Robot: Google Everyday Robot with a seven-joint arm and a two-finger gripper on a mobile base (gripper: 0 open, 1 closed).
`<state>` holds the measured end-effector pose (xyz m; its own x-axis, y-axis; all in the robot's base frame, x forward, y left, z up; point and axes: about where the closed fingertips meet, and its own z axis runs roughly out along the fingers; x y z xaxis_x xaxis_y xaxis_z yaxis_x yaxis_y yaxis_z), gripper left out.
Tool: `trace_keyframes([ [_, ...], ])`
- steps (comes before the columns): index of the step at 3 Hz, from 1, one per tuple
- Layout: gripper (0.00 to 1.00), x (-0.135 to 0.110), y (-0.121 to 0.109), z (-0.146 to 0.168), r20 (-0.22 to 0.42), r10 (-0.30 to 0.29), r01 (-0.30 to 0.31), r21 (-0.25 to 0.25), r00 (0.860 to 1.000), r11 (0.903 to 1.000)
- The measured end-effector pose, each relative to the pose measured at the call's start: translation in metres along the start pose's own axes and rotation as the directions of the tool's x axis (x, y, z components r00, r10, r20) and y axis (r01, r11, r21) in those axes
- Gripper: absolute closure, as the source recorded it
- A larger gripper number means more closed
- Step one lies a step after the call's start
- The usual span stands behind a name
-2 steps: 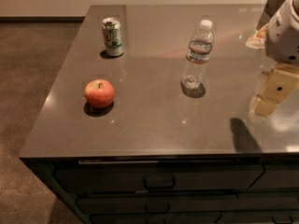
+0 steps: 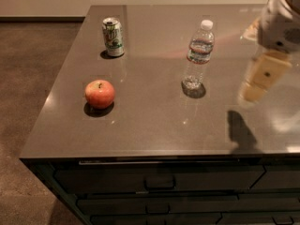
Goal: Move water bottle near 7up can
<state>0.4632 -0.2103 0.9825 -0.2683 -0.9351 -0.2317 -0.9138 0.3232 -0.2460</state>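
Although the gripper (image 2: 260,78) shows plainly at the 3 o'clock side of the view, hanging as a tan block below the arm's white housing (image 2: 281,22), whether it is open or closed cannot be told. No object shows in its grasp, and it touches neither the bottle nor anything else on the table. It hangs above the grey table top (image 2: 154,125), and a dark shadow (image 2: 241,132) lies on the surface toward 7 o'clock from it. Toward 9 o'clock from the gripper stands the water bottle (image 2: 198,55), upright, its white cap on top and its pale label band around the upper body; a stretch of bare table separates the two. The bottle sits a little to the 1 o'clock side of the table's middle, resting on its base with a small shadow at its foot. The 7up can (image 2: 113,36) stands upright well apart from the bottle, toward 10 o'clock from it, near the table's far left edge, its silver top up. A red apple (image 2: 100,93) rests at 6 o'clock from the can, near the left edge, stem up, apart from both can and bottle. Below the table's near edge run dark drawers (image 2: 159,182) with handles. Brown floor (image 2: 33,78) fills the 9 o'clock side of the view.
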Motion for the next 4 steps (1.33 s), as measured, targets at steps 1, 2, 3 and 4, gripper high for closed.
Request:
trace_keyframes([
  [1,0.00,-0.029,-0.051,0.013,0.047,0.137,-0.138,0.034,0.990,0.9898],
  [2,0.00,-0.051,-0.098,0.026,0.108,0.272,-0.280,0.067,0.956,0.9577],
  [3,0.00,-0.059,-0.124,0.039,0.153,0.361,-0.373,0.056,0.920,0.9261],
  [4,0.00,-0.073,-0.127,0.057,0.187,0.391,-0.397,-0.004,0.901,0.9177],
])
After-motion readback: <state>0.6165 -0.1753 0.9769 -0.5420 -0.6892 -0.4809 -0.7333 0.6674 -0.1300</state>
